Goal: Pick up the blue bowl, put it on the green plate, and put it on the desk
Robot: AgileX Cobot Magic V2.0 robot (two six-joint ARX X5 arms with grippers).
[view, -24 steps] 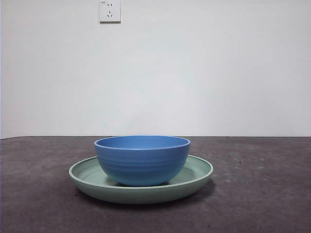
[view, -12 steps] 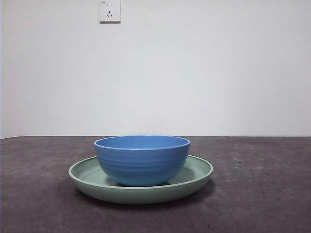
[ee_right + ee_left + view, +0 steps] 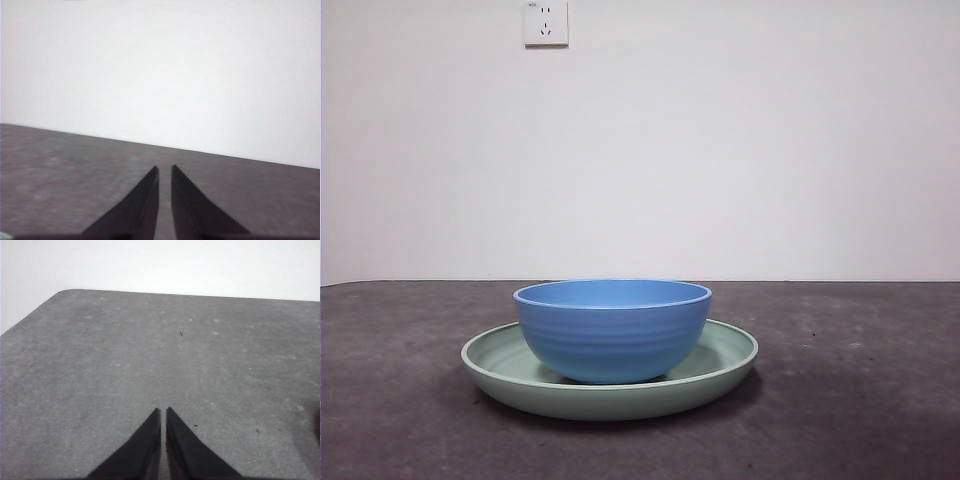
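The blue bowl (image 3: 612, 330) stands upright inside the green plate (image 3: 730, 357), which rests on the desk (image 3: 860, 420) at the middle of the front view. Neither arm shows in the front view. My left gripper (image 3: 163, 411) is shut and empty over bare desk (image 3: 100, 365); bowl and plate do not show in its view. My right gripper (image 3: 164, 168) is shut and empty above the desk (image 3: 60, 165), facing the white wall; only a sliver of pale green shows at the picture's lower corner.
A white wall with a power socket (image 3: 546, 22) stands behind the desk. The desk's rounded corner and edge (image 3: 60, 292) show in the left wrist view.
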